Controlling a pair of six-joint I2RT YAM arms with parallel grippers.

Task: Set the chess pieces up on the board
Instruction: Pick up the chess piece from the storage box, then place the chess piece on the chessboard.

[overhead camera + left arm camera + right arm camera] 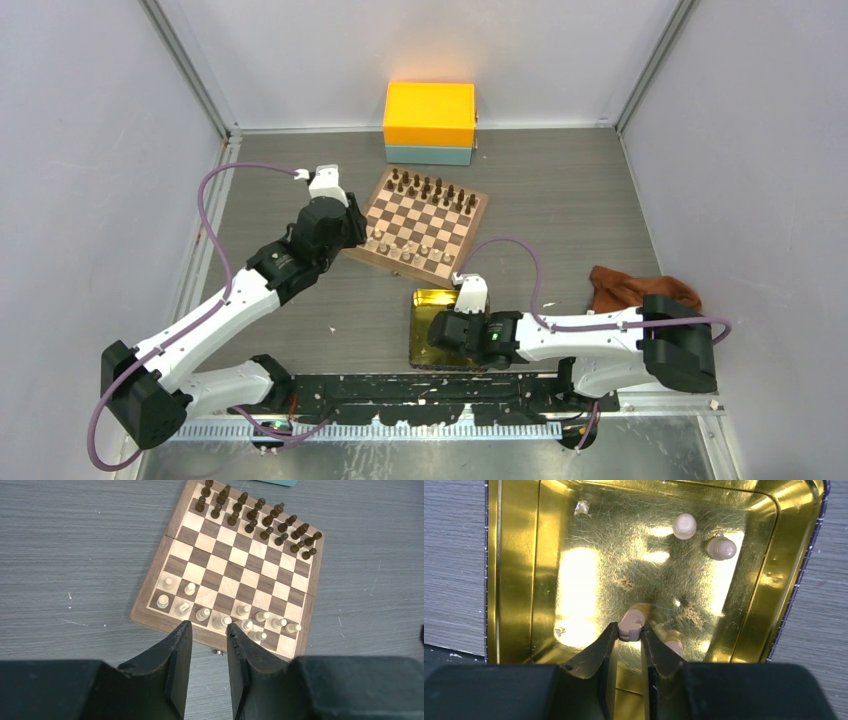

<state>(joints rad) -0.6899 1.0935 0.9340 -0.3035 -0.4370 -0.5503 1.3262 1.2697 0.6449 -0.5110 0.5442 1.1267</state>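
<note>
Right fingers pinch a chess piece (in gold tray); left fingers narrowly parted, empty.

Two arms, same build.

- Left arm: white shells on the long links, black housing at each joint, rounded and bulky.
- Right arm: same white links, with a large black block at the elbow.
- Left cable: mauve, run outside the arm in loose loops.
- Right cable: same colour and routing.
- A small white cap sits at each wrist.
- Left gripper: two matte black fingers, wedge-shaped, tapering to blunt tips. The inner faces are flat, and one edge has a pale scuff.
- Right gripper: matching black fingers, with a broad black body behind them.
</note>
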